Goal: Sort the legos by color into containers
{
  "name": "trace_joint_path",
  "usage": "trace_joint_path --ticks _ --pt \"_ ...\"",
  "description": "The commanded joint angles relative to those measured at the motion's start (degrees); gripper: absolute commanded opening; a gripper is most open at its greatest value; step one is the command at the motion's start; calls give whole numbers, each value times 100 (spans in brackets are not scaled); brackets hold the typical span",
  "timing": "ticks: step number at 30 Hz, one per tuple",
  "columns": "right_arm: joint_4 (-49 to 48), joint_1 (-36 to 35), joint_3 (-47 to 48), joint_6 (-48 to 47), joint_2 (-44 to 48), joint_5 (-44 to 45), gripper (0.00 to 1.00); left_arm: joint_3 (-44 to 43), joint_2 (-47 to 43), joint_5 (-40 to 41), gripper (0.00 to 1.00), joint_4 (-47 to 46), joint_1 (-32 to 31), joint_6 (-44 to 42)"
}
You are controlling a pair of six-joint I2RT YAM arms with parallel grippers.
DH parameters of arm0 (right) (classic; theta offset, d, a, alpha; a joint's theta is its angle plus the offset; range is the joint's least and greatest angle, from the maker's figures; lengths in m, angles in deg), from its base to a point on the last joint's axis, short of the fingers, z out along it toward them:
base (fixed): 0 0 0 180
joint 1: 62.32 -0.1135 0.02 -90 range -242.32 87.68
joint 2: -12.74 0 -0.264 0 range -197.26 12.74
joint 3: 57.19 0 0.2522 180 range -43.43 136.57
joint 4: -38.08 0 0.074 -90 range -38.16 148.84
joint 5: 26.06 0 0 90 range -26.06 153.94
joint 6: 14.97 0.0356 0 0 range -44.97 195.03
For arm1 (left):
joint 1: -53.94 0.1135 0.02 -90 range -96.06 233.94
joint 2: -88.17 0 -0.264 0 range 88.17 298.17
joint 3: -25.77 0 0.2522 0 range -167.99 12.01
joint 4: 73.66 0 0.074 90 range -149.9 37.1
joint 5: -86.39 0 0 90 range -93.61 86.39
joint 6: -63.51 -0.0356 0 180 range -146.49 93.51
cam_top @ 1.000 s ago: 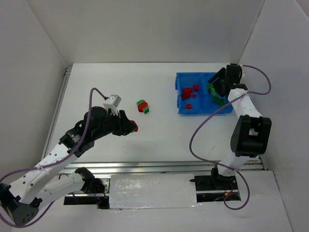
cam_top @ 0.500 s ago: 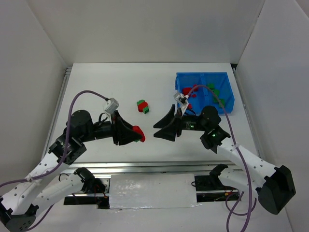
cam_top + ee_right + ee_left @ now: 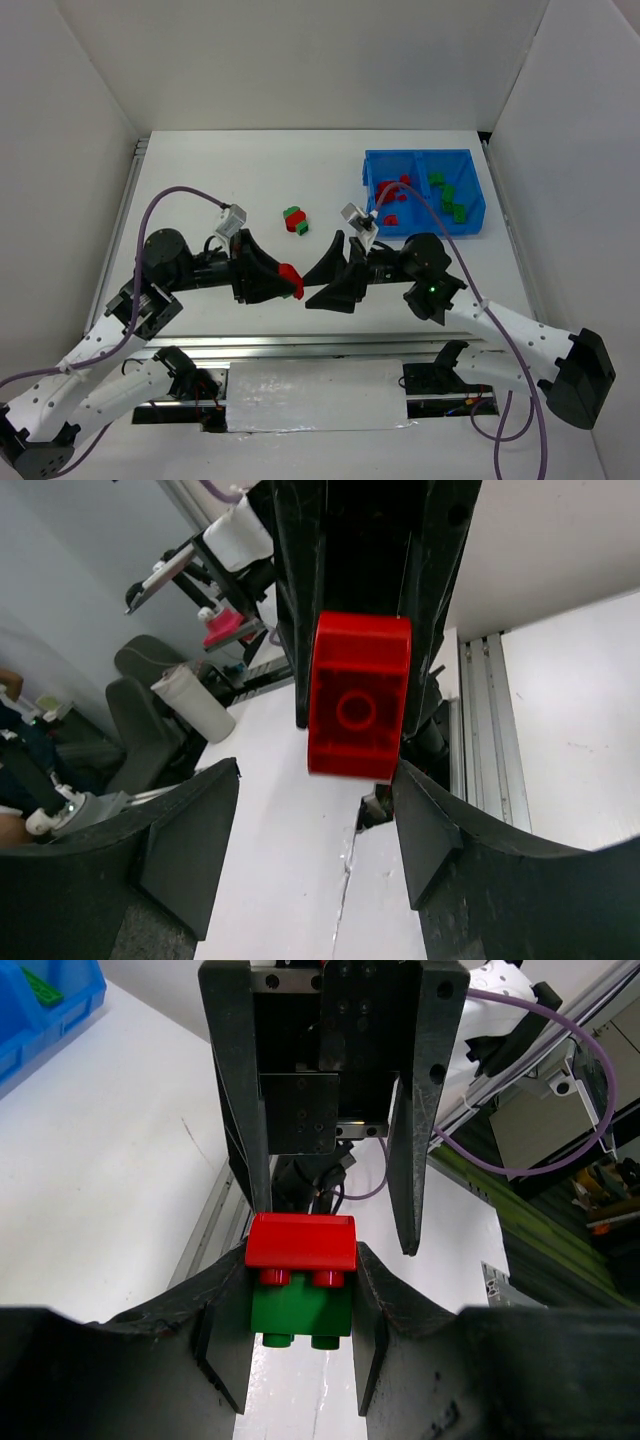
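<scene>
Left fingers (image 3: 225,1325) level, pointing right, clamped on red-green lego stack (image 3: 300,1285) — right fingers (image 3: 190,845) spread, facing them head-on

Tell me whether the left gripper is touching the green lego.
Touching. The left wrist view shows the left gripper clamped against both sides of the green lego.

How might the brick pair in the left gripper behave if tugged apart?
Probably stiff: the brick pair looks like hard plastic, undeformed in the left gripper. The red brick may pop off, since only studs join it to the green brick. Glossy faces could slip.
</scene>
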Motion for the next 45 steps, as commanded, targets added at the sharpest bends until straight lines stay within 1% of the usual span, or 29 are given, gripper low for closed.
trace_joint_path --ticks 1,4,5,6,8,10,11,13,14,15,16,17,18,19,20,21,22,24,26,28,30,31,34,36,37,39,40,41,45 --pt "-113 -194 468 -133 -138 366 70 -20 -21 -148 0 -442 8 16" --pt "-122 -292 574 -169 -261 551 65 -11 -56 -174 0 -504 -1 60" --pt "-130 -309 626 -160 -305 568 61 -11 -47 -191 0 -530 -1 69" --pt "-148 -309 653 -160 -375 542 54 -11 -47 -226 0 -539 -1 77" --pt "-113 -344 706 -195 -419 560 52 -28 -56 -209 0 -504 -1 77" --pt "-122 -345 706 -239 -446 560 47 -28 -82 -174 0 -460 8 78" --pt "-191 -345 689 -239 -455 525 39 -37 -83 -157 0 -451 8 86" --pt "-279 -353 671 -212 -472 481 33 -37 -100 -104 3 -451 -1 95" --pt "-315 -380 645 -212 -472 455 29 -28 -100 -95 8 -442 8 95" --pt "-393 -380 627 -204 -481 446 19 -37 -91 -104 12 -442 8 86" --pt "-412 -380 618 -204 -472 446 13 -46 -83 -104 18 -451 -1 78" --pt "-351 -380 610 -212 -472 498 0 -63 -83 -69 35 -390 -1 25" --pt "-333 -380 609 -239 -464 516 0 -81 -100 1 47 -328 8 -10" --pt "-307 -388 609 -256 -463 533 0 -116 -109 263 69 -250 -1 -37" --pt "-228 -380 583 -282 -455 612 0 -151 -126 431 98 4 8 -98" --pt "-166 -380 574 -352 -429 673 0 -186 -153 598 99 128 -1 -116" --pt "-96 -362 557 -388 -393 770 0 -256 -162 808 99 216 -1 -151" --pt "-51 -327 408 -362 -218 1198 0 -266 -240 889 100 296 8 -256" --pt "-200 -309 302 -327 -95 1237 0 -169 -328 776 99 139 -1 -213" --pt "-201 -301 345 -335 -85 1070 0 -29 -434 723 96 -72 8 -169" --pt "-122 -301 451 -335 -103 1008 0 24 -478 600 86 -82 -1 -151" --pt "-113 -309 486 -327 -94 999 0 24 -469 547 81 -264 8 -151" --pt "-8 -301 548 -353 -129 921 0 16 -460 459 70 -284 8 -177" --pt "-25 -309 574 -318 -200 859 0 7 -495 485 67 -275 8 -186" --pt "-42 -301 566 -300 -217 815 0 24 -504 485 62 -310 -1 -195" --pt "-217 -309 522 -222 -261 780 0 51 -522 433 59 -363 8 -178" --pt "-297 -309 495 -186 -261 797 0 51 -513 406 53 -380 -1 -169" --pt "-297 -309 504 -177 -261 797 0 51 -496 380 50 -389 8 -177" --pt "-271 -301 600 -195 -253 850 0 77 -399 301 44 -328 8 -195"
